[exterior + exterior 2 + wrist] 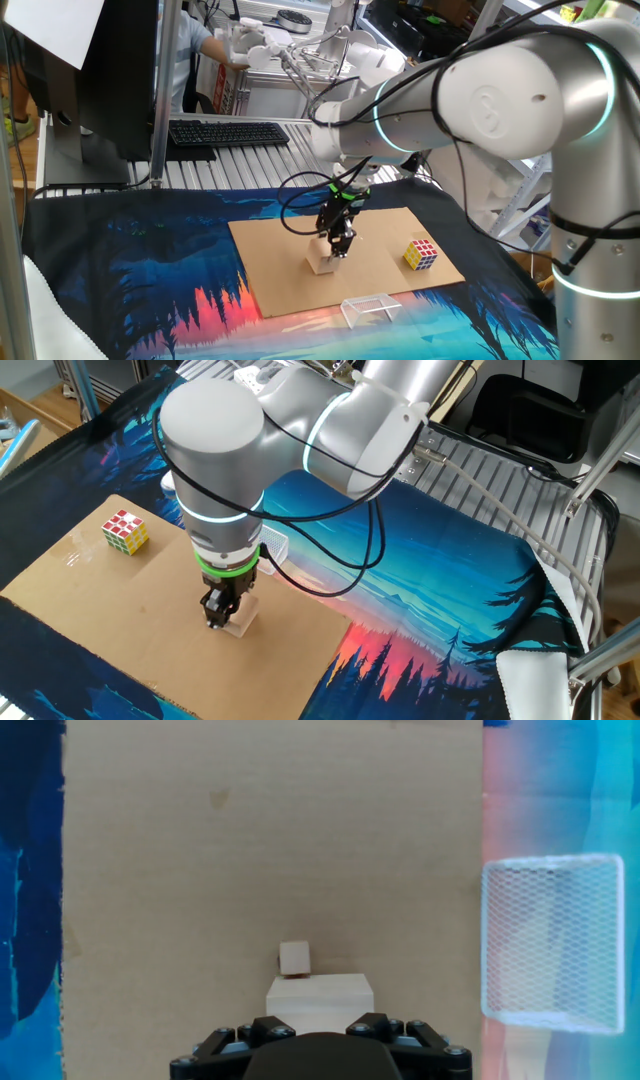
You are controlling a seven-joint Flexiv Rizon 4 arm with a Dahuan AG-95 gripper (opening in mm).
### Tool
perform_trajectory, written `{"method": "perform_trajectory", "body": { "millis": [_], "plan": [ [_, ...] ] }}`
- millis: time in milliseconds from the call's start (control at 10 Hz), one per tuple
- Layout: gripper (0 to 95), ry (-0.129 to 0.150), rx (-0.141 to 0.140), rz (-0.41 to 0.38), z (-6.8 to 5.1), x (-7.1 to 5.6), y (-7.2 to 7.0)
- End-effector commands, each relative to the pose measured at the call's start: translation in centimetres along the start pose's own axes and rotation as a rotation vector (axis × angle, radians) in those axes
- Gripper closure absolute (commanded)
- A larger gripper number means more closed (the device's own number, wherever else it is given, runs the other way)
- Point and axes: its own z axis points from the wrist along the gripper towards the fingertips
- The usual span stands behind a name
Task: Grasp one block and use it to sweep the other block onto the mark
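The light-tan wooden cube (322, 263) (240, 622) (320, 992) is held above the brown cardboard sheet (275, 250) (300, 850). My gripper (338, 246) (221, 612) (320, 1023) comes straight down onto it and is shut on its sides. In the hand view the tiny tan block (294, 958) lies on the cardboard below, just past the cube's far edge, slightly left of centre. A faint dark mark (218, 796) shows on the cardboard farther ahead and to the left. The two fixed views show neither the tiny block nor the mark.
A multicoloured puzzle cube (421, 254) (125, 531) sits on the cardboard away from the gripper. A clear meshed plastic frame (370, 308) (272, 547) (552, 942) lies at the cardboard's edge on the printed cloth. A keyboard (228, 132) lies behind the mat.
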Motion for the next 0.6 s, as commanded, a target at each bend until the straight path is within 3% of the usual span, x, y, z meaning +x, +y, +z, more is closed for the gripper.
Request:
{"method": "perform_trajectory", "body": {
  "millis": [100, 300, 600],
  "plan": [
    [95.0, 0.003, -0.012, 0.021, 0.2, 1.6, -0.7],
    [95.0, 0.005, -0.018, 0.024, 0.5, 3.0, -1.7],
    [38.0, -0.004, -0.012, 0.031, 0.7, 3.0, -1.7]
  ]
}}
